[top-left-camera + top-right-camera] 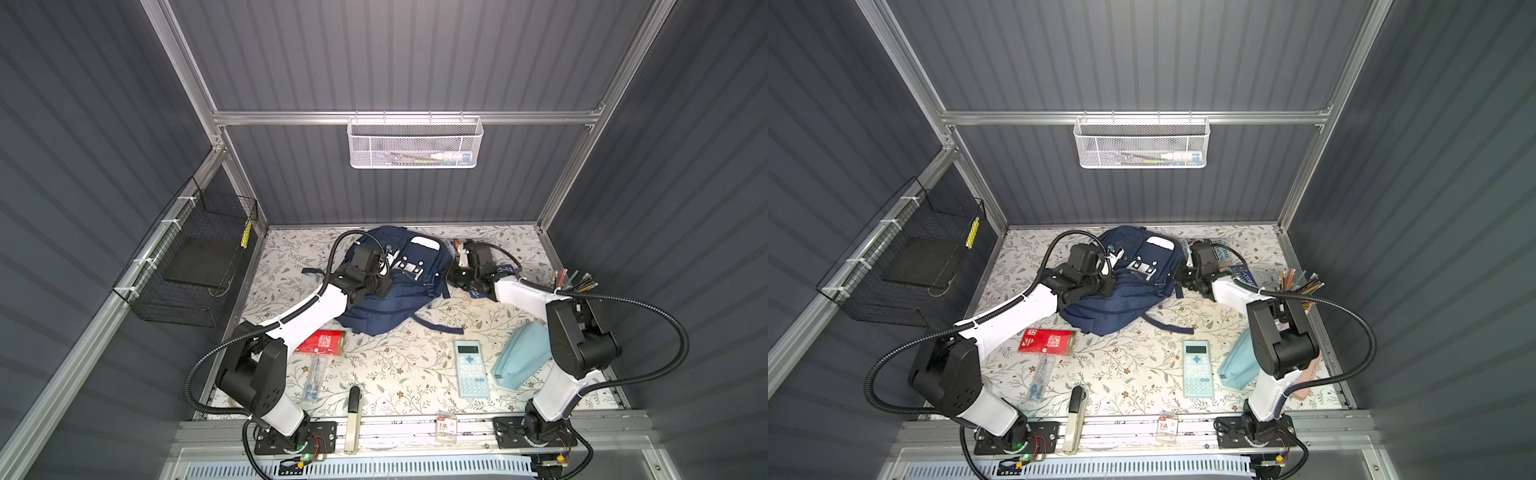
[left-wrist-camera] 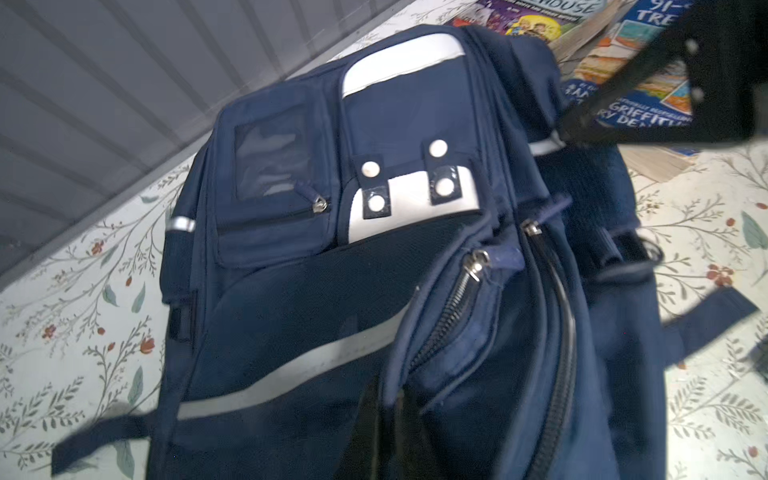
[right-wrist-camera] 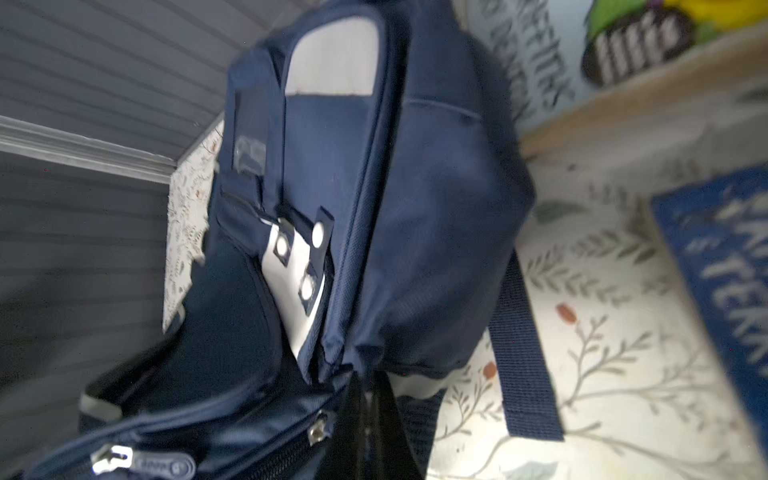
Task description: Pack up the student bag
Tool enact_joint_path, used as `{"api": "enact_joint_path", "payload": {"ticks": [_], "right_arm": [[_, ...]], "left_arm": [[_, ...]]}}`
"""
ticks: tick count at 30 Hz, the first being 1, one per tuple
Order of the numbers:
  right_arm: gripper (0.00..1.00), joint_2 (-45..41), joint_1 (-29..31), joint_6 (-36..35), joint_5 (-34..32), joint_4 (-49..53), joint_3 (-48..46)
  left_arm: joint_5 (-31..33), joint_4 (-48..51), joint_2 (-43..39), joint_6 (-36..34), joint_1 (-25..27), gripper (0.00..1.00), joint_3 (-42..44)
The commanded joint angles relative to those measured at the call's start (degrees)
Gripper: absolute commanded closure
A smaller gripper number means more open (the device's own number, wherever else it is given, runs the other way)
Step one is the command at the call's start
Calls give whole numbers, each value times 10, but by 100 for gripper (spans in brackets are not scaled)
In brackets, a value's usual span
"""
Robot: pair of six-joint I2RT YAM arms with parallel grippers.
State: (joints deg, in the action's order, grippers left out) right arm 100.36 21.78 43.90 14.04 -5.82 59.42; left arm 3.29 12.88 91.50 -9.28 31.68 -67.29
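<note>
Left jaws clamped on the student bag (image 1: pixel 399 303) at its left side; right jaws pinched shut on fabric at its right side, far-middle of the surface (image 1: pixel 399 365).

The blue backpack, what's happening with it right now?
Both robot arms are on the student bag, which lies on the table. The left hand and right hand are each closed on its fabric from opposite sides. The calculator, light-blue pouch and books are not yet packed.
</note>
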Motion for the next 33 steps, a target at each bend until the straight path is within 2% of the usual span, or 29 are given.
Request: {"api": "enact_joint_path", "payload": {"ticks": [1,3,4,6,8,9,10,12,16,18,20,24,27,29,33], "right_arm": [[100,-43,62,46,-1,-37,-34],[100,-53,81,57,-22,-40,-46],[100,-54,85,59,-21,-40,-47],[92,-55,88,65,-21,-34,-48],[90,-64,87,34,-21,-11,-40],[85,-70,87,3,-17,13,-29],[76,-77,87,-28,-12,36,-21],[54,-102,86,-109,-2,87,-8],[37,-165,83,-292,-7,189,12],[33,-170,76,-410,4,244,37],[31,-173,76,-504,-19,255,45],[28,-156,73,-702,-15,263,50],[28,-120,82,-807,-47,258,57],[27,-95,89,-853,-51,251,69],[25,-23,93,-922,-36,299,119]], "left_arm": [[3,-51,23,63,-16,100,-27],[1,-29,34,82,-16,96,-33],[7,-26,35,90,-16,88,-30],[4,-11,30,104,-16,54,-28],[-3,8,17,117,-16,26,-30],[-3,16,8,124,-16,17,-31],[0,22,-2,129,-17,14,-31],[14,49,-32,147,-16,12,-36],[2,51,-99,194,-16,8,-10],[-21,55,-114,213,-16,8,-1],[-50,48,-123,236,-17,8,14],[-104,-32,-154,320,-15,18,93],[-114,-130,-181,427,-16,22,181],[-102,-173,-197,466,-11,24,223],[-61,-203,-220,488,8,25,268]]}}
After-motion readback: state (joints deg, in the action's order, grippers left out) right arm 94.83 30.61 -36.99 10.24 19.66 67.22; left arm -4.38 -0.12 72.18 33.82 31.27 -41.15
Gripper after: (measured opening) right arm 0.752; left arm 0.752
